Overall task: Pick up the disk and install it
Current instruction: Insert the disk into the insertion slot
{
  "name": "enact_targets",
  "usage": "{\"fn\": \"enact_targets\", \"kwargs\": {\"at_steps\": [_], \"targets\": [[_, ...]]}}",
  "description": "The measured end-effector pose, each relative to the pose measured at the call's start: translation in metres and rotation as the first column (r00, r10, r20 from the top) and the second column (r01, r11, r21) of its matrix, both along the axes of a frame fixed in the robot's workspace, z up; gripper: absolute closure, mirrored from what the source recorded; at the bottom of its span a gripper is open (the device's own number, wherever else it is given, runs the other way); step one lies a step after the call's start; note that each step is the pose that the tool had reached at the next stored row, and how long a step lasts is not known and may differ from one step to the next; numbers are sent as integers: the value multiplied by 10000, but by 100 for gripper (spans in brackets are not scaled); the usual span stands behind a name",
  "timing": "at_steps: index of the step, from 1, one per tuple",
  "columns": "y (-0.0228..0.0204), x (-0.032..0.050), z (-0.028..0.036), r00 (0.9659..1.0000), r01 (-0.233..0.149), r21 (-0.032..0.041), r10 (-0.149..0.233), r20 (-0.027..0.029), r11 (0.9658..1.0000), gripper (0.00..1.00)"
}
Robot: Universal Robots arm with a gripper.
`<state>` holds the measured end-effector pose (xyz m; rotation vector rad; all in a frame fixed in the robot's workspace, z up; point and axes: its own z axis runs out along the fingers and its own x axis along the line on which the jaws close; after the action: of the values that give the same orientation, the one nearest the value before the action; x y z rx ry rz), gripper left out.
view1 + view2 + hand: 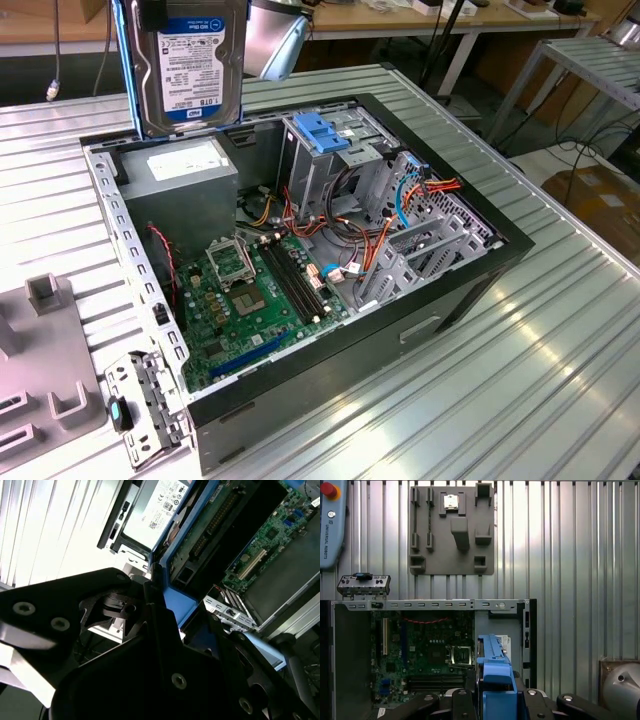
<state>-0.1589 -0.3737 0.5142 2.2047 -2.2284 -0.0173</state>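
Ribbed aluminium table carries an open black computer case, its green motherboard and tangled coloured wires exposed. The gripper is clamped on the disk, with black fingers pressing either side of its bright blue plastic rail. The disk hangs below the gripper, above the case corner that holds the grey metal power supply. It is a flat rectangular slab standing on end, long axis vertical, its white-and-blue labelled face toward the exterior camera and a blue rail along one long edge. Beyond the case from the gripper lies a matte grey moulded fixture plate.
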Motion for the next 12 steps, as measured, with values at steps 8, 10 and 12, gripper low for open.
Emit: {"fn": "enact_targets", "kwargs": {"at_steps": [8,10,12], "targets": [[-2,2,0,10000,-1,0,1,0,10000,63],[-13,3,0,10000,-1,0,1,0,10000,63],[-34,6,0,10000,0,0,0,0,10000,63]]}}
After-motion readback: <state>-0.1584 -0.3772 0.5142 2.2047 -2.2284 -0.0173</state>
